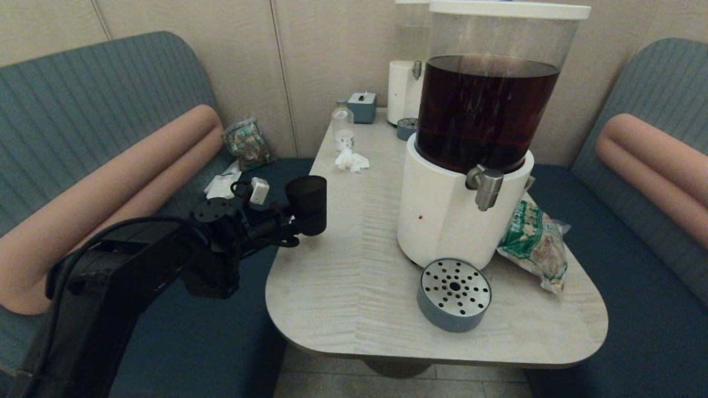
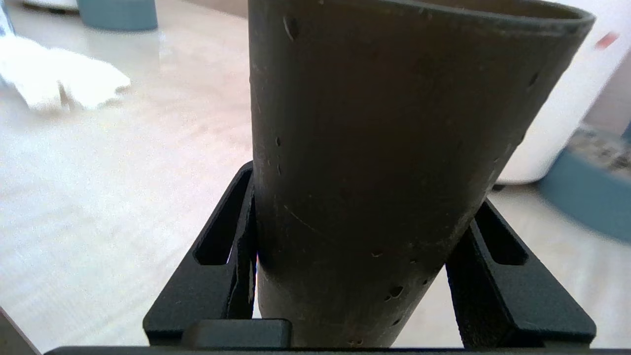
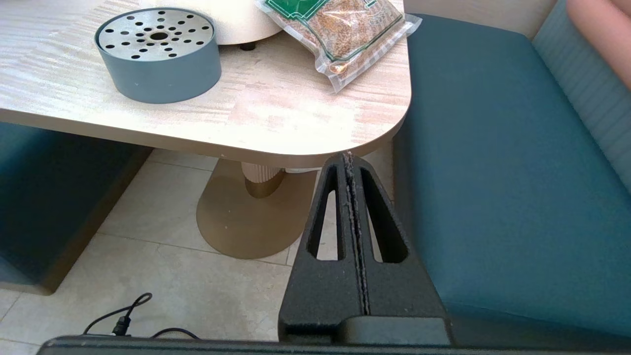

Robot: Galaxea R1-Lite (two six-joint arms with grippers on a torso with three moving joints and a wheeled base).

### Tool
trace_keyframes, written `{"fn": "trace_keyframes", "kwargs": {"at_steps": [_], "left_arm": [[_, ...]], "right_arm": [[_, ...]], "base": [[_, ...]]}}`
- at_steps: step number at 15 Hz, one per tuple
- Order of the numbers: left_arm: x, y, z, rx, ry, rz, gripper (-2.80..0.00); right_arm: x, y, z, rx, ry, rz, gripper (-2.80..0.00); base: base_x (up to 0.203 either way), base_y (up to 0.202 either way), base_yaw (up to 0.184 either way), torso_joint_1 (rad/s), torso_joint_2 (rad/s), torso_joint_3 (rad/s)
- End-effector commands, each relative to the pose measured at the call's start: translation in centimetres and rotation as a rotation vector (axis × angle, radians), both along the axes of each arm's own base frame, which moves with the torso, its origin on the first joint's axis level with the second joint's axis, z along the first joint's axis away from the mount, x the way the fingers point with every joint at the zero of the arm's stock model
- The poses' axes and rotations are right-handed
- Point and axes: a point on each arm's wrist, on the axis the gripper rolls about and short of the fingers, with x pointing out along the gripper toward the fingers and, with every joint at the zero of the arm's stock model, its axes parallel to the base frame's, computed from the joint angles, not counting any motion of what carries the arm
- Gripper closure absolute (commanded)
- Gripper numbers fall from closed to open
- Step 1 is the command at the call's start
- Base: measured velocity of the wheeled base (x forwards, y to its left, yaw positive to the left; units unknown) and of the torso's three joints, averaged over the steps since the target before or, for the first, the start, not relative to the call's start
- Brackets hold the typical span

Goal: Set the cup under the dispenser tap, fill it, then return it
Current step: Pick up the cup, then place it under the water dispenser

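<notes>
The black tapered cup (image 1: 306, 200) is held over the table's left edge, well to the left of the dispenser. My left gripper (image 1: 307, 223) is shut on its lower part; in the left wrist view the cup (image 2: 394, 138) fills the space between the black fingers (image 2: 224, 256) of the left gripper (image 2: 365, 190). The silvery dispenser tap (image 1: 485, 187) juts from the white base (image 1: 437, 215) under the tank of dark brown liquid. Nothing stands below the tap. My right gripper (image 3: 349, 159) is shut and empty, low beside the table's near right corner.
A round grey-blue drip tray (image 1: 453, 294) with a perforated metal top lies in front of the base. A green snack bag (image 1: 534, 243) lies to its right. A crumpled tissue (image 1: 351, 160), a small clear bottle (image 1: 342, 126) and a smaller white dispenser (image 1: 402, 91) stand at the back.
</notes>
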Motion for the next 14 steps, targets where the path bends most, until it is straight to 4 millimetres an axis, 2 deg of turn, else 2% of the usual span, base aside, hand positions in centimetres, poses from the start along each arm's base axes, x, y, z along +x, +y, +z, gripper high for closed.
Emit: {"fn": "trace_keyframes", "kwargs": {"at_steps": [1, 6, 9, 14], "left_arm": [[-1.7, 0.1, 3.5, -0.002, -0.040, -0.006, 0.00], [-6.1, -0.5, 7.0, 0.000, -0.019, -0.027, 0.00], [-8.7, -2.7, 8.8, -0.004, -0.026, -0.081, 0.00], [-10.1, -6.4, 9.6, -0.027, -0.043, -0.120, 0.00]], "right_arm": [[0.0, 0.0, 0.0, 0.000, 0.001, 0.001, 0.00], [0.0, 0.0, 0.0, 0.000, 0.001, 0.001, 0.00], [0.0, 0.0, 0.0, 0.000, 0.001, 0.001, 0.00], [0.0, 0.0, 0.0, 0.000, 0.001, 0.001, 0.00]], "base": [[0.000, 0.000, 0.000, 0.000, 0.00, 0.000], [0.000, 0.000, 0.000, 0.000, 0.00, 0.000], [0.000, 0.000, 0.000, 0.000, 0.00, 0.000], [0.000, 0.000, 0.000, 0.000, 0.00, 0.000]]}}
